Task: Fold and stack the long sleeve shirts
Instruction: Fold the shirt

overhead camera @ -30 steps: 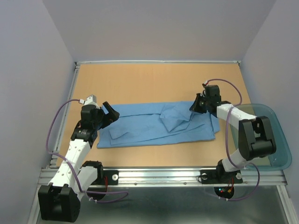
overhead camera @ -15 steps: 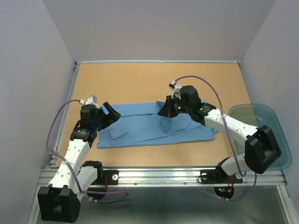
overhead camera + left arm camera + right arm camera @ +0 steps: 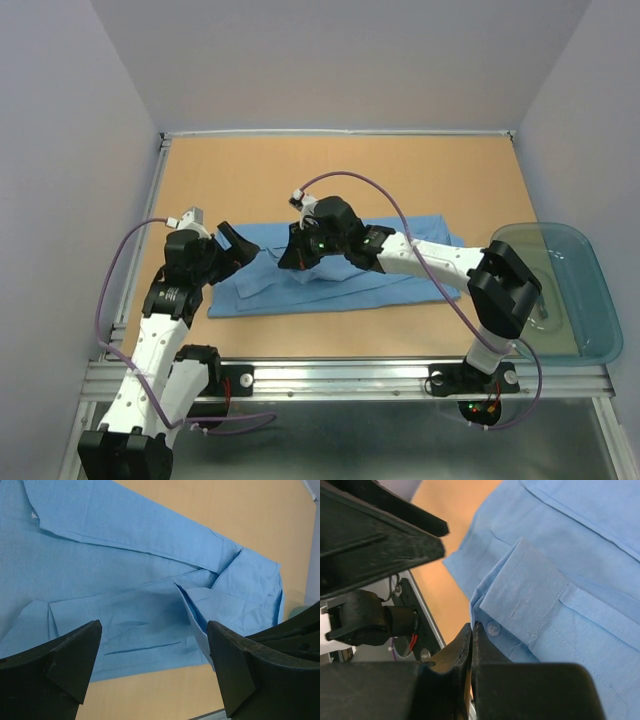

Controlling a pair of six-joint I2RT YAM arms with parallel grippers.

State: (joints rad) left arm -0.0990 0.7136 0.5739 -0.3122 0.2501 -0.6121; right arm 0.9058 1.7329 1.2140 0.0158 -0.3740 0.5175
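Note:
One of the long sleeve shirts (image 3: 385, 285), light blue, lies spread across the middle of the table. My right gripper (image 3: 291, 257) is shut on its sleeve cuff (image 3: 525, 587), next to a button (image 3: 493, 628), and holds that cuff raised over the shirt's left half. The lifted cuff (image 3: 196, 617) shows in the left wrist view above the flat cloth (image 3: 110, 565). At the shirt's left edge my left gripper (image 3: 240, 246) hangs open, nothing between its fingers (image 3: 75, 650).
A translucent teal tub (image 3: 590, 300) stands at the right table edge. The left arm's gripper (image 3: 375, 535) sits close to my right gripper, at the top left of the right wrist view. A metal rail (image 3: 350, 372) runs along the near edge.
My right gripper has swept left across the shirt from its right end, dragging the sleeve over the body. The left arm has barely moved and stays open.

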